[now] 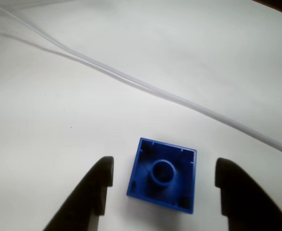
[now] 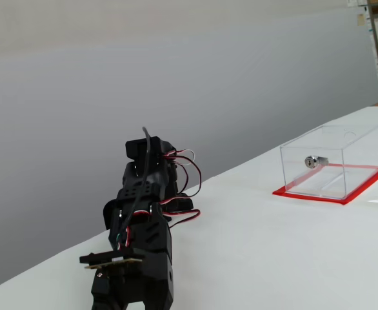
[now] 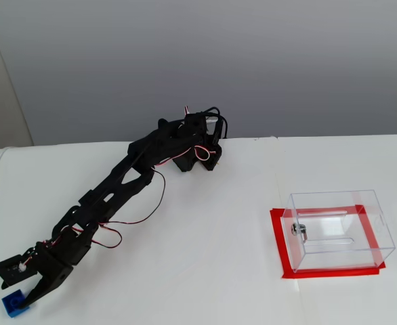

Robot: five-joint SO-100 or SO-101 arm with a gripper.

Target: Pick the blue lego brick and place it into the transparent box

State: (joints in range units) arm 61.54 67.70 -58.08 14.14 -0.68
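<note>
Blue lego brick (image 1: 163, 181) lies hollow side up on the white desk (image 1: 83, 120), near its front left corner in a fixed view (image 3: 13, 302). Spread apart, the gripper (image 1: 163, 180) straddles it without touching. Well apart, toward the right edge, stands the transparent box (image 3: 339, 229).

White table (image 3: 205, 257): blue lego brick (image 3: 13, 302) at 8 o'clock; transparent box (image 3: 337, 230) at 4 o'clock; arm base (image 3: 197, 160) at 12.

slim matte black plastic arm (image 3: 110, 189), red, black and white cables looping along its joints, small circuit board by the wrist, black wedge-shaped gripper (image 1: 162, 180) fingers
</note>
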